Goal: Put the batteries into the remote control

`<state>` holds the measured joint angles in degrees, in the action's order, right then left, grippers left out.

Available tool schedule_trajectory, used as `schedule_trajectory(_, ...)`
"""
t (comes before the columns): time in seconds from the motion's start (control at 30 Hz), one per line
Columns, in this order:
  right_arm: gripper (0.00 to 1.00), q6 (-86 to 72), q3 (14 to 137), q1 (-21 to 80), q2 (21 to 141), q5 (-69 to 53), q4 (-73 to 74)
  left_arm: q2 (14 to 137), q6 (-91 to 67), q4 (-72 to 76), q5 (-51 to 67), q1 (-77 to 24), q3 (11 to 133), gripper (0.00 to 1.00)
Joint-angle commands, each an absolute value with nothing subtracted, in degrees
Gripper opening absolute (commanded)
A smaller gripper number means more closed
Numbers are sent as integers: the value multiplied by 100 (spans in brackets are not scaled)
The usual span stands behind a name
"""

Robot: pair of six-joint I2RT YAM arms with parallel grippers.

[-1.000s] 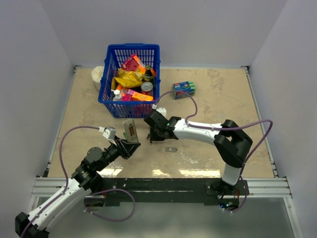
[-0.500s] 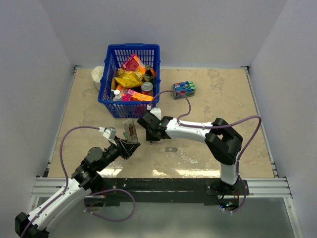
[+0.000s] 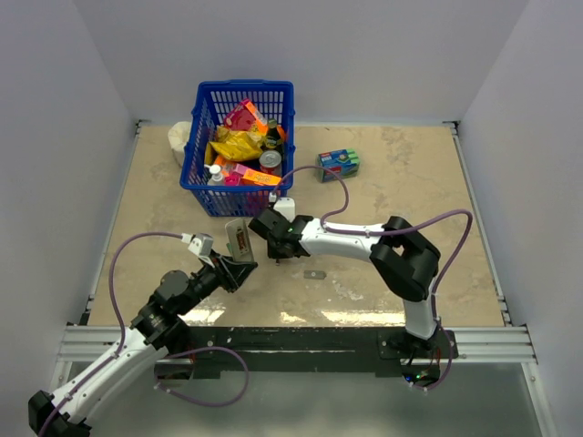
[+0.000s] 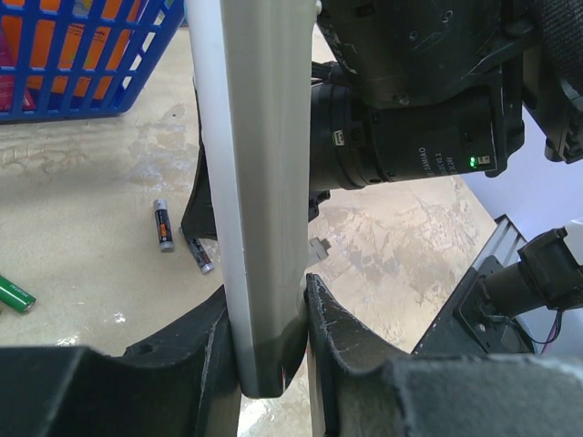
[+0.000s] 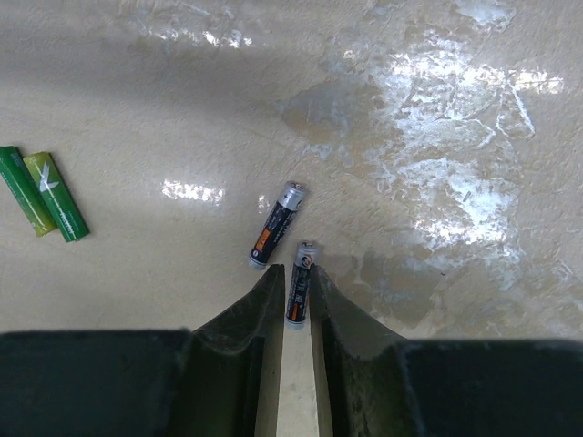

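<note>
The grey remote control stands upright, its lower end clamped in my left gripper; the top view shows the remote control above the left gripper. Two dark batteries lie on the table beside it. One battery sits between the fingertips of my right gripper, which are still closing on it. The other battery lies loose just to the left. In the top view the right gripper points down right of the remote.
A blue basket full of groceries stands behind the grippers. A blue-green box lies at the back right. A small grey cover lies on the table. Two green sticks lie left of the batteries.
The right arm has shifted left toward the remote and its jaws have narrowed onto one battery. The left arm and the remote have not moved.
</note>
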<state>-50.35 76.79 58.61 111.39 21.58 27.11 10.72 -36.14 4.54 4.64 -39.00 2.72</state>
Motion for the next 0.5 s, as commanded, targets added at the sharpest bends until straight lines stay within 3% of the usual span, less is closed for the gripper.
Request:
schedule_trajectory(0.0, 20, -5203, 7691, 5871, 11373, 2189, 2751, 1020, -3454, 589, 422, -3876, 334, 0)
schedule_trajectory(0.47, 16, -5177, 7339, 5897, 11514, 2364, 2803, 1046, -3445, 571, 413, -3876, 378, 0)
